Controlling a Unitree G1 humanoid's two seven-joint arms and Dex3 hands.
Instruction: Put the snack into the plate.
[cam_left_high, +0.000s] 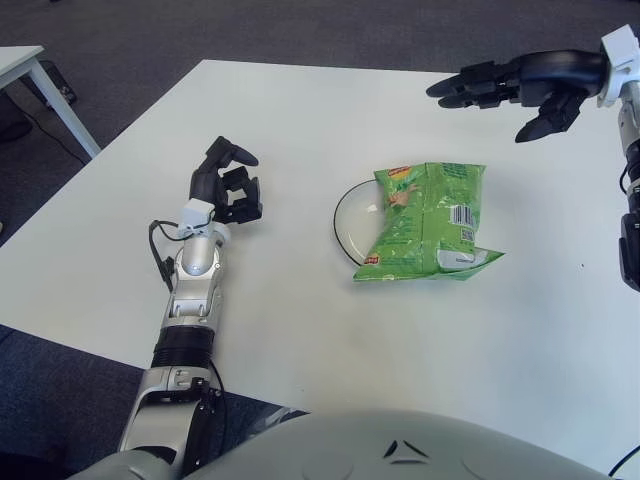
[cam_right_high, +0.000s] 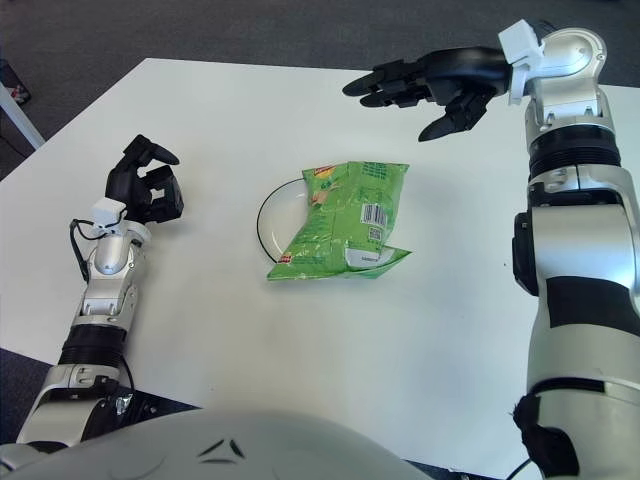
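1. Snack (cam_left_high: 428, 222) lies on the plate (cam_left_high: 347, 215), covering most of it. Only the plate's left rim shows. Bag overhangs the plate's right and near sides onto the table (cam_left_high: 300, 110).
2. Right hand (cam_left_high: 520, 88) is in the air beyond the plate, off to its right, well clear of the bag. Fingers spread, grasping nothing.
3. Left hand (cam_left_high: 225, 185) is idle, well left of the plate, fingers curled, nothing in them.
4. Judgement: placement looks essentially done; the step in hand is the retreat. Move the right hand up and away from the plate, not across it, so no finger snags the bag's top edge.
5. Bag is light and crinkly, so any brush will likely slide it off the rim. Keep fingers spread and high until clear.
6. If a tighter placement is wanted: nudge the bag's right edge toward the plate's left rim with flat fingers, pushing low. Don't re-pinch; a lift could drag the plate.
7. Risk: the overhanging near-right corner could tip the bag off if bumped.
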